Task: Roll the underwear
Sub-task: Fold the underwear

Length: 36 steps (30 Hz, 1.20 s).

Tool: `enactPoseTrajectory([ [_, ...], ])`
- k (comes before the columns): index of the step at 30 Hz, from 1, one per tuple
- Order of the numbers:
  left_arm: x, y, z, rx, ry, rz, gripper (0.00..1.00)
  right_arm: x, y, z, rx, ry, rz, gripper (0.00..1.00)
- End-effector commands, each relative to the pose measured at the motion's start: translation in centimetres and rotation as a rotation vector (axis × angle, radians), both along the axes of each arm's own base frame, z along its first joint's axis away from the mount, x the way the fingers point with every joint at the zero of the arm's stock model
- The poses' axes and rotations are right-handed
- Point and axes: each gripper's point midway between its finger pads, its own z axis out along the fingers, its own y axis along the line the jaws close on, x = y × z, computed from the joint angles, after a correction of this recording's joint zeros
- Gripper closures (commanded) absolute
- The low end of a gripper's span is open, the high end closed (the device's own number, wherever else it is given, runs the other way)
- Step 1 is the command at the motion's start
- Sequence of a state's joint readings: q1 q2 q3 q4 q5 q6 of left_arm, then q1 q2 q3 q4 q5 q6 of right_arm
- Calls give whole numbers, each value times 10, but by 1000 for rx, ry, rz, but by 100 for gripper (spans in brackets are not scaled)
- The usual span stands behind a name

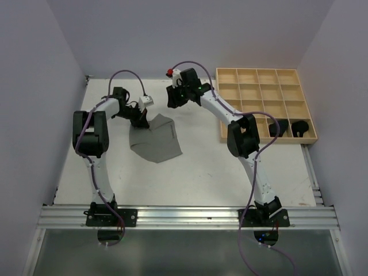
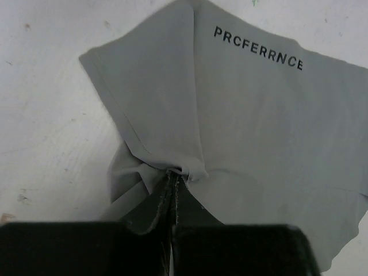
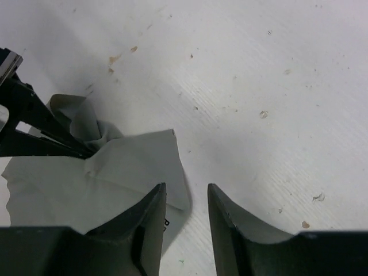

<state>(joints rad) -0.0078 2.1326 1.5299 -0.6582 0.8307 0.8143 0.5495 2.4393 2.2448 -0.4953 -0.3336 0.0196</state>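
Note:
A plain grey underwear (image 1: 155, 140) lies spread on the white table, printed with black letters in the left wrist view (image 2: 259, 121). My left gripper (image 1: 142, 121) is shut on a bunched fold at its far-left edge, and the pinch (image 2: 173, 172) lifts the cloth into a small peak. My right gripper (image 1: 172, 102) hovers just past the cloth's far-right corner. Its jaws are open (image 3: 187, 190) with nothing between them, and the corner of the grey underwear (image 3: 132, 167) lies under its left finger (image 3: 150, 215). Two black underwear pieces (image 1: 275, 127) (image 1: 299, 126) sit in the tray.
A wooden grid tray (image 1: 259, 69) stands at the back right of the table, the dark pieces in its nearest row. White walls close in the table at the back and on both sides. The left gripper's black fingers (image 3: 40, 129) show at the left edge of the right wrist view.

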Motion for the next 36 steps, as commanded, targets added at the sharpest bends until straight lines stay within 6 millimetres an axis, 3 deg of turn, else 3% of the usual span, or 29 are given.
enactPoseTrajectory([
  [1, 4, 5, -1, 14, -27, -31, 100, 10, 9, 11, 49, 14, -30, 60],
  [3, 1, 5, -6, 18, -20, -32, 100, 16, 15, 6, 71, 6, -29, 50],
  [6, 1, 4, -7, 10, -16, -34, 100, 17, 22, -7, 85, 18, -10, 46],
  [8, 6, 16, -7, 9, -16, -7, 100, 13, 25, -16, 83, 25, 8, 45],
  [19, -2, 17, -12, 4, 13, -40, 100, 11, 62, -31, 95, -67, 52, 44],
  [23, 0, 18, -11, 5, 12, -35, 100, 8, 73, -41, 93, -63, 49, 50],
  [27, 1, 16, -7, 4, 3, -36, 100, -1, 58, -64, 19, 4, 8, 60],
  [29, 2, 17, -7, 4, 2, -35, 100, -15, 47, -85, -20, 68, -4, 66],
  [30, 1, 17, -7, 7, 4, -35, 100, -19, 44, -76, -15, 70, -12, 68],
  [31, 0, 17, -8, 7, 7, -37, 100, -34, 33, -98, -51, 125, -19, 69],
  [32, -1, 17, -10, 7, 11, -39, 100, -38, 32, -99, -33, 129, -35, 72],
  [33, -2, 16, -10, 9, 10, -44, 100, -39, 30, -80, -10, 110, -47, 72],
  [34, -4, 15, -11, 8, 14, -48, 100, -55, 19, -98, -35, 155, -55, 73],
  [36, -8, 12, -11, 0, 13, -63, 100, -63, 19, -89, -3, 152, -68, 74],
])
